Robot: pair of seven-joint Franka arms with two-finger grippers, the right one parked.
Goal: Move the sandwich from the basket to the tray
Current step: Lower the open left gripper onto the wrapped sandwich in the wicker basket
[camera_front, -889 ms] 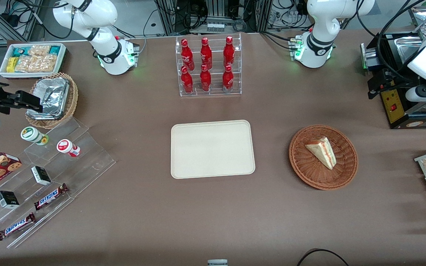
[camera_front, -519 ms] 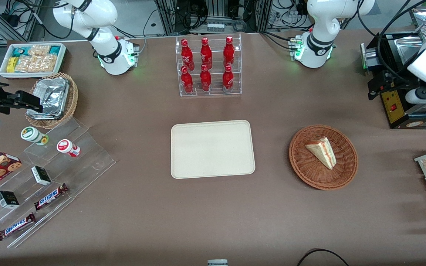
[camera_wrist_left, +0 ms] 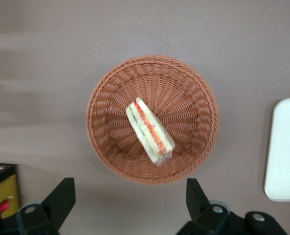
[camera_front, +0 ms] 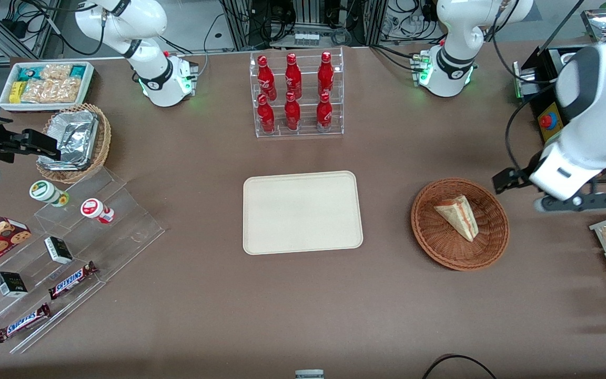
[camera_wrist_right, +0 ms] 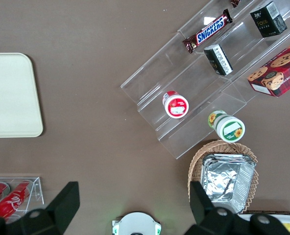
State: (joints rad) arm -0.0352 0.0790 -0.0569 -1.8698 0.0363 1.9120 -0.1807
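Barely started: the triangular white-bread sandwich sits untouched in the round reddish-brown wicker basket, the left gripper hovers up high with fingers spread wide, and the flat cream rectangular tray has nothing on it yet.

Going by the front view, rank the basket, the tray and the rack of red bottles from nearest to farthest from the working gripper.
The gripper, jaws open, hangs above the table beside the basket.
1. Basket: right beside the gripper, with the sandwich in it.
2. Tray: mid-table, toward the parked arm.
3. Bottle rack: farther from the front camera than the tray.
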